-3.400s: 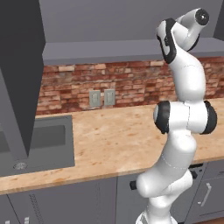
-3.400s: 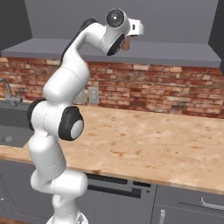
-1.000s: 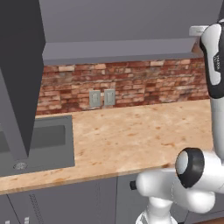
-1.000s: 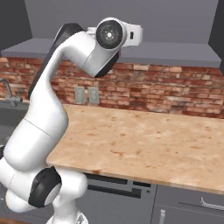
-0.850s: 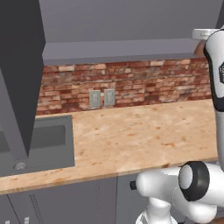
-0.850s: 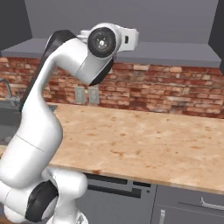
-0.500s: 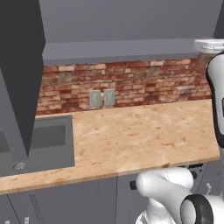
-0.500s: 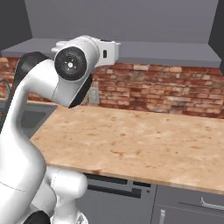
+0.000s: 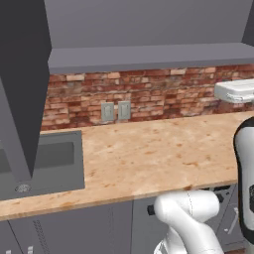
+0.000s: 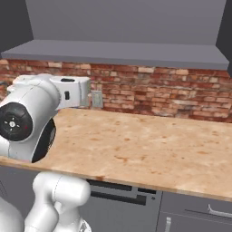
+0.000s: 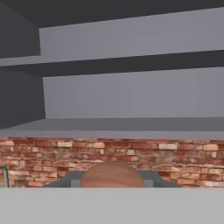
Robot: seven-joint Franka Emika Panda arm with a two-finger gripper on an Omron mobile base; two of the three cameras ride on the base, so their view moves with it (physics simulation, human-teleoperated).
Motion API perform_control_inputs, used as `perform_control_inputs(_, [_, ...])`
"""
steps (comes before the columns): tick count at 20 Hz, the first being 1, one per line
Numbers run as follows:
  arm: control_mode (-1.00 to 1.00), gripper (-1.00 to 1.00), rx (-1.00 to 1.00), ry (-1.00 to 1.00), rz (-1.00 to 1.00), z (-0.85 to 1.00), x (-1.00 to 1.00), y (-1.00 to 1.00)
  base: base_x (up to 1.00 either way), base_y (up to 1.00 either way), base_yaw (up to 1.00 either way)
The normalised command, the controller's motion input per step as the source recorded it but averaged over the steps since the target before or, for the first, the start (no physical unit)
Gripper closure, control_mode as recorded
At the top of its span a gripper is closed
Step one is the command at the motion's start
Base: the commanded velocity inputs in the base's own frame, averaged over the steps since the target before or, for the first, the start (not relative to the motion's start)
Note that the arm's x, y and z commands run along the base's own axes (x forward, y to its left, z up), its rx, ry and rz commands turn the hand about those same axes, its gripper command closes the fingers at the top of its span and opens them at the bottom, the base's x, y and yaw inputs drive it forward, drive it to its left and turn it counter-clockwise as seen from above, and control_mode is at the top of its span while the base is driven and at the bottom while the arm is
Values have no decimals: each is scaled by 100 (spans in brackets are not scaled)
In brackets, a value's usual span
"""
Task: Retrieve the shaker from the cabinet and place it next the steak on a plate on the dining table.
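Observation:
The brown wooden shaker (image 11: 112,176) shows as a rounded top low in the hand view, held between my gripper's grey fingertips (image 11: 72,180). My gripper (image 11: 112,182) is shut on it. The hand's white body (image 9: 235,91) hangs over the counter's right end, below the grey cabinet's shelf board (image 9: 149,57); in the right base view the hand (image 10: 69,92) sits at the left. It faces the cabinet's bare shelves (image 11: 131,127) and the brick wall from a distance. The steak, plate and dining table are out of view.
The cabinet's open dark door (image 9: 22,84) hangs at the left above the sink (image 9: 42,163). A wood-topped counter (image 10: 149,154) runs below the brick wall with an outlet (image 9: 115,111). Grey drawers (image 10: 195,213) sit under the counter.
The arm has folded back and down: the hand dropped from shelf height to below the shelf board and drew away from the cabinet, still holding the shaker.

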Motion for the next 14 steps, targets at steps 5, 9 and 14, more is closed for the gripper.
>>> perform_control_inputs(5, [-100,100,-11,3,10,-41,-68,36,0,0,0])
perform_control_inputs(9, [100,100,-10,0,11,-49,-44,26,-25,6,4])
perform_control_inputs(14, [100,100,0,0,0,0,0,0,-100,30,17])
